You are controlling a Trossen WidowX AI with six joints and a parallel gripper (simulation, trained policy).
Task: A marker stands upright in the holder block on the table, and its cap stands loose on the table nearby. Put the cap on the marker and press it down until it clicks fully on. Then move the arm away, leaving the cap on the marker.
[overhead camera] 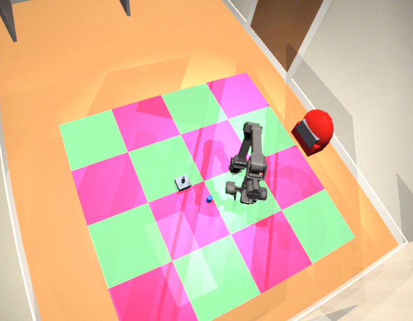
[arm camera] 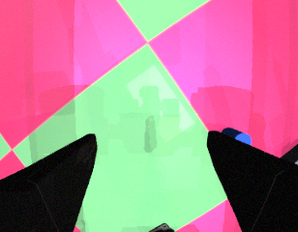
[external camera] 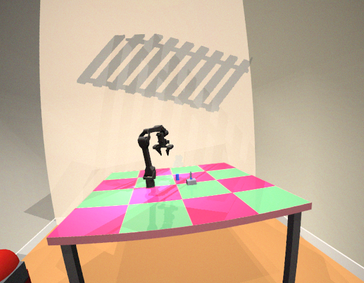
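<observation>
The blue cap (overhead camera: 209,198) (external camera: 177,177) (arm camera: 243,138) stands upright and loose on the table (external camera: 182,229), near the holder. The marker (overhead camera: 183,179) (external camera: 190,175) stands upright in the light grey holder block (overhead camera: 180,184) (external camera: 191,181), with its dark tip bare. Only a corner of the block shows at the right edge of the wrist view. My gripper (external camera: 164,154) (arm camera: 152,139) is open and empty, pointing down high above the table. It is off to one side of the cap, which shows just behind the right finger in the wrist view.
A red rounded object with a dark grey panel (overhead camera: 316,126) (external camera: 3,262) is beyond the table's edge, on the arm-base side. The table has green and pink squares. Pale walls stand around it, and shadows fall across the table and wall.
</observation>
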